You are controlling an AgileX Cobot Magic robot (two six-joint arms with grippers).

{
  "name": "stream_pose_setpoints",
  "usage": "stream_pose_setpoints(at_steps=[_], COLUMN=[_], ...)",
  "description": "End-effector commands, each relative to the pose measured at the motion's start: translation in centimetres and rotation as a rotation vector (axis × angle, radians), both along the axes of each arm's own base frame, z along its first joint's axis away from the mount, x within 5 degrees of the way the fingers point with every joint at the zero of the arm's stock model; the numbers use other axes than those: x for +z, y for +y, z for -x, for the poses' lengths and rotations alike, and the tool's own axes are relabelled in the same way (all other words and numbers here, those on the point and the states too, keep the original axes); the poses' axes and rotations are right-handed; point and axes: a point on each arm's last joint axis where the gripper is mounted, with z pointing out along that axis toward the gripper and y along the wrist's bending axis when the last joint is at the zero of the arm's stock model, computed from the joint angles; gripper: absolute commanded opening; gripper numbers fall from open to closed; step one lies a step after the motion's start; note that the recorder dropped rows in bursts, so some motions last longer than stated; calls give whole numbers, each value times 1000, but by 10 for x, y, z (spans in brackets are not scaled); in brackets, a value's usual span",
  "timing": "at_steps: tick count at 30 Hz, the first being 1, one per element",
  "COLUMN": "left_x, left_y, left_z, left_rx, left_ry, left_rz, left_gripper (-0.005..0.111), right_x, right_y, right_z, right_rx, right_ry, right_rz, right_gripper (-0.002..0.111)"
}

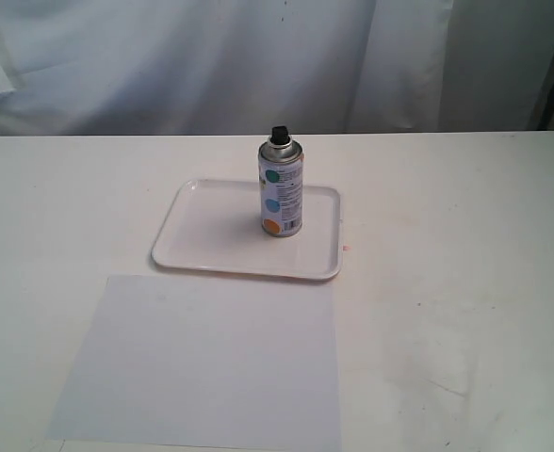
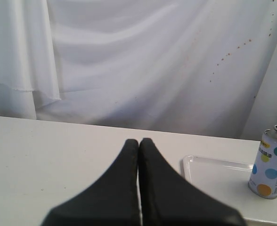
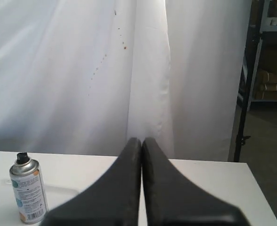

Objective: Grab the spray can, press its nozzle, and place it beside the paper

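The spray can (image 1: 281, 191) stands upright on a white rimmed tray (image 1: 202, 240), its black nozzle (image 1: 279, 135) on top. It also shows in the left wrist view as the spray can (image 2: 269, 164) and in the right wrist view as the spray can (image 3: 28, 196). The paper (image 1: 202, 363) lies flat in front of the tray. My left gripper (image 2: 139, 142) is shut with nothing in it, well away from the can. My right gripper (image 3: 142, 140) is likewise shut and empty. Neither gripper appears in the exterior view.
A white curtain (image 1: 211, 56) hangs behind the table. The white table (image 1: 465, 282) stretches to both sides of the tray. Dark shelving (image 3: 270, 70) stands past the table's far right end.
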Motion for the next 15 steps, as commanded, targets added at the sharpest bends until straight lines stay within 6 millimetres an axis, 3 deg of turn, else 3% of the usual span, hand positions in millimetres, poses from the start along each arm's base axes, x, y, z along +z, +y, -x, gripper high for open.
stream_pose_setpoints(at_steps=[1, 7, 15], left_x=[0, 0, 0], left_y=[0, 0, 0], left_z=[1, 1, 1], left_rx=[4, 4, 4], left_ry=[-7, -7, -7], left_rz=[-4, -4, -4], left_gripper=[0, 0, 0], right_x=[-14, -55, -108], right_y=[0, -12, -17], right_z=[0, 8, 19], right_rx=[-5, -157, -248], right_ry=[38, 141, 91], right_rz=[-19, -117, -214], right_gripper=[0, 0, 0])
